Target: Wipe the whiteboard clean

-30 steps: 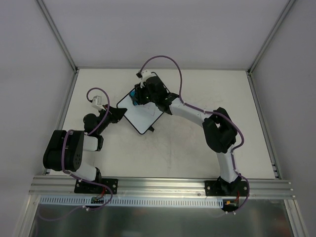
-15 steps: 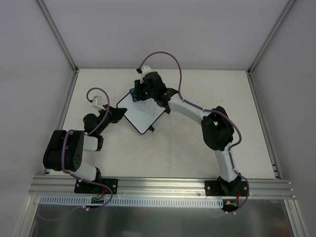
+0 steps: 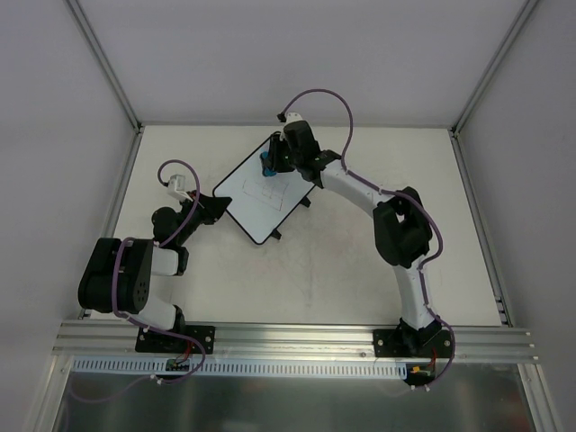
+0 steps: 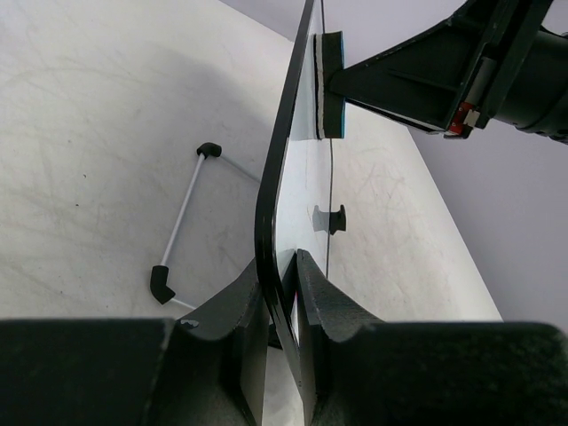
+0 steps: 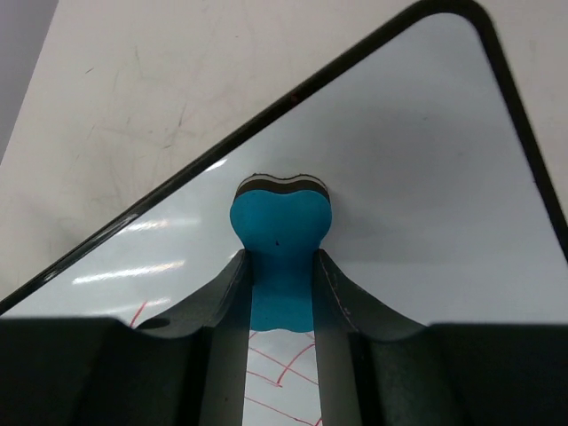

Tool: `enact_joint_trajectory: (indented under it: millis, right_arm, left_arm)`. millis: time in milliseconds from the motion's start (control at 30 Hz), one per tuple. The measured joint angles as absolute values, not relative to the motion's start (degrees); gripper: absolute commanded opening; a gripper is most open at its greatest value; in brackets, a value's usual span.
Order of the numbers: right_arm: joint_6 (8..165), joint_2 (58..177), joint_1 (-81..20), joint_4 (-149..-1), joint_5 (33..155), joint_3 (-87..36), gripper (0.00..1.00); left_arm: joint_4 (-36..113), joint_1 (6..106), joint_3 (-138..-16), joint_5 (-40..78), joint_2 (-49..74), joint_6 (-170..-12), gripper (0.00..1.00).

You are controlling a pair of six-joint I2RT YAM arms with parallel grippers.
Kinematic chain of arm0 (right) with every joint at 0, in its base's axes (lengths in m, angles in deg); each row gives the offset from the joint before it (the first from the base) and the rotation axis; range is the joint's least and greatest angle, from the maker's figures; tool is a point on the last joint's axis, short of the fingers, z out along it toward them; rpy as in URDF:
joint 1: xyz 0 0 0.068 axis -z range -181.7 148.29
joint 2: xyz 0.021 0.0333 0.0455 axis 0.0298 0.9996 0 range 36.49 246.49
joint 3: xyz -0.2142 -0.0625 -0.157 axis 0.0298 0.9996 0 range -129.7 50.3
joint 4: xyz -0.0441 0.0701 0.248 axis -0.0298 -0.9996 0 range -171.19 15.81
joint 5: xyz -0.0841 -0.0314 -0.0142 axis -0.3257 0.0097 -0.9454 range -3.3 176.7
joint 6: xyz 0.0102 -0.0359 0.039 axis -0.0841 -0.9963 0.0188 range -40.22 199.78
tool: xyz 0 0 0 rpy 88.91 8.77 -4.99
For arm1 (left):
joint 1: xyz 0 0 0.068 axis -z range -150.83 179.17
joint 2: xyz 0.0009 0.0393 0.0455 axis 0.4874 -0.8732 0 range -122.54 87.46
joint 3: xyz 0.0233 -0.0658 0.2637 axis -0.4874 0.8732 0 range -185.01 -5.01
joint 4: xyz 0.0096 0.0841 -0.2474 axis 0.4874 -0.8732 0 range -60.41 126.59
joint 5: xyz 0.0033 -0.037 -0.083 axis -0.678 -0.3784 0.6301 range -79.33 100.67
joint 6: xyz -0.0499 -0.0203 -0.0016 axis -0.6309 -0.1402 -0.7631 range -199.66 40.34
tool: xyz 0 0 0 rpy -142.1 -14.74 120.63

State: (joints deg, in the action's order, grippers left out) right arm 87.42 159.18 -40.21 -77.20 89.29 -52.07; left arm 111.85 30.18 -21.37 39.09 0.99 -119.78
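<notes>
Our left gripper (image 4: 282, 277) is clamped on the whiteboard (image 3: 256, 202) edge, board running straight out from its jaws. Right gripper (image 5: 281, 264) squeezes the blue eraser (image 5: 280, 217) flat on the board. Red marks (image 5: 288, 366) sit behind those jaws, so we'd guess it wipes backward next.

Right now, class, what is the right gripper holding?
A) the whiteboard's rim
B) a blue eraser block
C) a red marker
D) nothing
B: in the right wrist view the right gripper is shut on the blue eraser, whose far end presses against the whiteboard.
</notes>
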Motion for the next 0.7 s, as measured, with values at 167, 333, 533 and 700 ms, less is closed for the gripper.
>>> enact_joint_trajectory:
  millis: [167, 333, 533, 700]
  right_arm:
    - [90.0, 159.8, -38.0, -79.1, 88.2, -52.5, 0.00]
    - [92.2, 159.9, -36.3, -79.7, 88.2, -51.9, 0.00]
    - [91.8, 159.9, -36.4, -79.5, 88.1, -51.5, 0.00]
    - [88.6, 159.6, -38.0, -79.3, 86.3, -51.1, 0.00]
  left_arm:
    - [111.6, 30.2, -21.3, 39.1, 1.4, -119.8, 0.00]
    - [111.3, 30.2, -21.3, 39.2, 1.7, -119.8, 0.00]
    - [111.3, 30.2, -21.3, 39.2, 1.7, -119.8, 0.00]
    - [111.3, 30.2, -21.3, 39.2, 1.7, -119.8, 0.00]
